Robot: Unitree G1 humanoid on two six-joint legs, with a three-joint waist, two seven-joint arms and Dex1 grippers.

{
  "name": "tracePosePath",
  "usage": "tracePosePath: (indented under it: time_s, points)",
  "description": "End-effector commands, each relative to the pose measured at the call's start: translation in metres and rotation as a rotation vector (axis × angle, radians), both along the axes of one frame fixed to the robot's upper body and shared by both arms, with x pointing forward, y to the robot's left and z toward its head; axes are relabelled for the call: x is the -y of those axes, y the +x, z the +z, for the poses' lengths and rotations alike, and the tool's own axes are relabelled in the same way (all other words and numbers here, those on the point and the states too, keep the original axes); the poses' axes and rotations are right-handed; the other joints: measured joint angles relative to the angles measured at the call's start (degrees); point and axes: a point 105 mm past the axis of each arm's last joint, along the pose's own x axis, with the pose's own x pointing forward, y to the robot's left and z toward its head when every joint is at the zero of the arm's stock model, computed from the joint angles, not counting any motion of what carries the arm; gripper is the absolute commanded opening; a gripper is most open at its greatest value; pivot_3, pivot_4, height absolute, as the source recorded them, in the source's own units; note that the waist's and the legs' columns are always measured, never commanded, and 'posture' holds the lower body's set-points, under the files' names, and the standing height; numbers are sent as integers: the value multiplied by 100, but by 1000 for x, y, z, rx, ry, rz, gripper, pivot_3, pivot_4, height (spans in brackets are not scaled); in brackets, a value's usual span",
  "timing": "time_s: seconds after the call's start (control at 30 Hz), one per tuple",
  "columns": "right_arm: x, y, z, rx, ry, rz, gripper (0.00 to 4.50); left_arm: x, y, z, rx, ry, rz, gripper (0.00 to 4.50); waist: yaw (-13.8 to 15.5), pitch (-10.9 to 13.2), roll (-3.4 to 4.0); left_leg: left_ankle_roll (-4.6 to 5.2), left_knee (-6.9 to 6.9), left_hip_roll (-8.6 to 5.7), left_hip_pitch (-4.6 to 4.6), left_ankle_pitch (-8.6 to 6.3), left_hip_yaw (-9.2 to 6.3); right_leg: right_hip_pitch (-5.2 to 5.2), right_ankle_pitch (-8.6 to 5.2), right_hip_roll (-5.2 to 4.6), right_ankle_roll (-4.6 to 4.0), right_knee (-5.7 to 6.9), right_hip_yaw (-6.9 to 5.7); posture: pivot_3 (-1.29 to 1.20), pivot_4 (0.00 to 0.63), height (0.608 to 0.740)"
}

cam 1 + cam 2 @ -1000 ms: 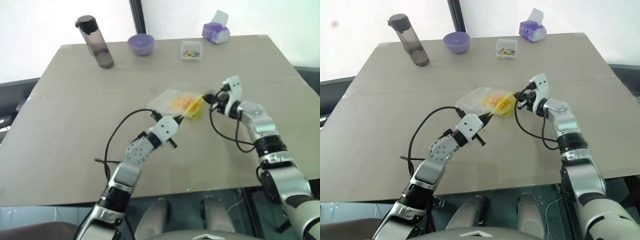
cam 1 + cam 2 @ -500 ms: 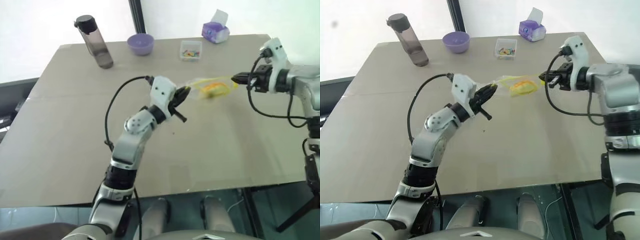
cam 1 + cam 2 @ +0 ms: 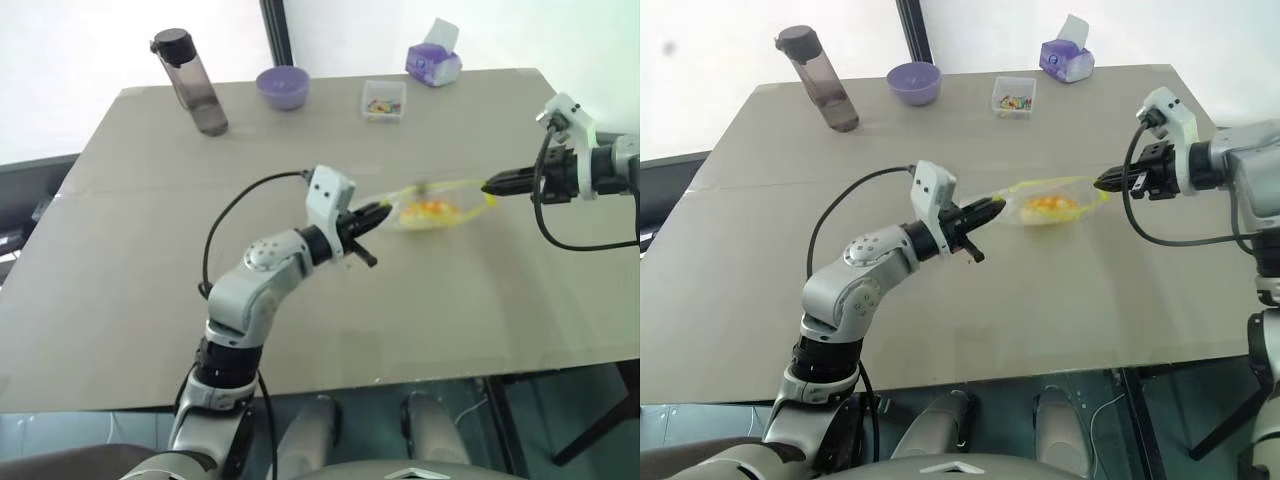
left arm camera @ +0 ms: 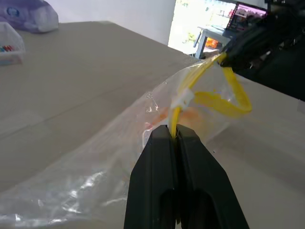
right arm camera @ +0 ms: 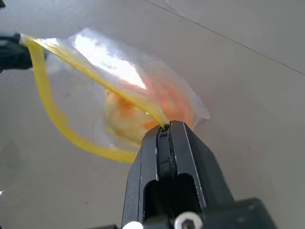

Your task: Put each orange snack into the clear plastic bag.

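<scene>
The clear plastic bag (image 3: 430, 206) hangs stretched above the table between my two grippers, its yellow seal strip (image 4: 224, 102) partly gaping. The orange snack (image 3: 1050, 206) sits inside the bag, seen through the film, and also appears as the orange snack (image 5: 143, 107) in the right wrist view. My left gripper (image 3: 383, 212) is shut on the bag's left end at the yellow strip. My right gripper (image 3: 490, 186) is shut on the bag's right end. The bag (image 4: 95, 162) sags below the strip.
At the table's far side stand a dark water bottle (image 3: 190, 82), a purple bowl (image 3: 282, 87), a small clear box of colourful bits (image 3: 383, 101) and a purple tissue pack (image 3: 434, 62). The table's right edge (image 3: 600, 160) lies below my right arm.
Both grippers have lifted the bag off the table and pulled it taut. The right arm swung far out to the right and up; the left wrist rolled and rose.
</scene>
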Motion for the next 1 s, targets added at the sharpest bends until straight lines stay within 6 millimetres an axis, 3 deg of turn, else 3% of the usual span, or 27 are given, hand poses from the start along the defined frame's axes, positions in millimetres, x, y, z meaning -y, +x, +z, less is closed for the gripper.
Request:
tracePosePath:
  time_s: [0.03, 0.1, 0.23, 0.4, 0.53, 0.6, 0.7, 1.0]
  points:
    - [2, 2, 13, 96, 10, -1, 888, 0, -2, 16, 57, -44, 14, 0, 13, 1, 0, 0, 0, 0, 0, 0, 0, 0, 0, 0, 0, 0, 0, 0, 150, 740]
    - [4, 1, 14, 113, 16, 3, 1729, -3, 1, 15, 52, -47, 35, 0, 33, 2, -2, 0, 0, 0, 0, 0, -2, 0, 0, 0, 0, -1, -1, 0, 150, 740]
    - [2, -3, 24, 225, 16, 40, 1729, -4, 4, 15, 47, -54, 54, 0, 89, 2, -2, -1, 0, 0, -1, 0, 1, 0, 0, -1, 0, -2, 0, 0, 150, 740]
    - [-38, -13, 49, 392, 94, 145, 1729, -5, 6, 18, 47, -64, 68, 0, 89, 3, -2, -1, -1, 3, 2, 0, 5, -2, 0, 1, 0, 1, 5, 0, 150, 740]
    - [-81, -27, 37, 579, -45, 333, 1729, -7, 8, 16, 52, -49, 74, 0, 116, 3, -3, -1, 0, 2, 0, 0, 0, -1, 0, 1, 0, -1, 0, 0, 150, 740]
    - [-92, -26, 17, 637, -189, 407, 1729, -6, 7, 18, 81, -31, 67, 0, 114, 3, -3, -1, 1, 0, 0, 0, 0, 0, 0, 0, 0, -2, -1, 0, 150, 740]
    - [-99, -22, 6, 659, -239, 451, 1729, -6, 5, 23, 128, -11, 62, 0, 113, 3, -4, -2, 5, -1, 0, 1, 1, 0, 0, 0, 0, 0, -1, 0, 150, 740]
    - [-117, -19, 9, 696, -239, 499, 1729, -11, 4, 31, 224, 49, 96, 0, 100, 4, -5, -2, 2, 3, 2, 1, -1, -1, 1, 2, -1, 2, -1, 0, 150, 740]
